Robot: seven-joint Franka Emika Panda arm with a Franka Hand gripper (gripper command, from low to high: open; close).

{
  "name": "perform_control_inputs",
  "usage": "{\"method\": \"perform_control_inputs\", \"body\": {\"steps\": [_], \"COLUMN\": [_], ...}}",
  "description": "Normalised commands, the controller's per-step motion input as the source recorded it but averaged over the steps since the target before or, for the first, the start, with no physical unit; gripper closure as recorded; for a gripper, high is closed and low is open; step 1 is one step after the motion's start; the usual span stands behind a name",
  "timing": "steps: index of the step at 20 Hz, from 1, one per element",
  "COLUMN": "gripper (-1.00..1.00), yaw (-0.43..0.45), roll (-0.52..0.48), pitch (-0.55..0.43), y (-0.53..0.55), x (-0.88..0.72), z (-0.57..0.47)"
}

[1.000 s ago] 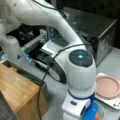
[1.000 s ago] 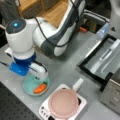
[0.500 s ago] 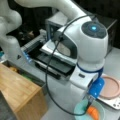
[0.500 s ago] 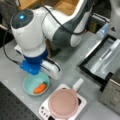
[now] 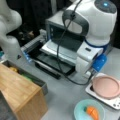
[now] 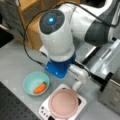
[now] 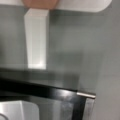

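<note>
Pink round plate [image 6: 63,103]: sitting on a white hotplate [image 6: 45,110] with a row of small buttons at its near corner, towards a front view's bottom; it is also showing at a front view's right [image 5: 106,86]. Being round, it is offering no long axis to line up with. Tool [image 6: 76,86]: hanging off the blue-collared wrist of the single arm, poised just above the plate's far rim and slightly towards a front view's top, so the plate is lying directly ahead of and below the fingertips. In the wrist view one white finger [image 7: 36,40] is pointing at the plate's pink edge [image 7: 38,3] at the top of the frame, apart from it; the opposite finger is not showing, so how far the tool is standing open cannot be told, and nothing is appearing in its hold. Teal bowl [image 6: 27,83]: resting on the grey surface [image 6: 15,57] just beside the hotplate, carrying an orange carrot [image 6: 40,88]. Toaster oven [image 5: 62,32]: standing behind the arm with its door [image 5: 60,52] lying open. Wooden box [image 5: 20,90]: occupying a front view's lower left, well apart from the plate.
</note>
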Motion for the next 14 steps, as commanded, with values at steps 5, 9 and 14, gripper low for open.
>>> {"method": "perform_control_inputs", "body": {"steps": [5,9,14], "gripper": [-1.00,-1.00,-1.00], "yaw": [0.037,0.000,0.011], "roll": [-0.084,-0.058,-0.003], "pitch": [-0.242,-0.261,-0.268], "y": [-0.06,-0.12,-0.03], "x": [-0.89,-0.82,-0.54], "z": [-0.08,-0.04,-0.04]}}
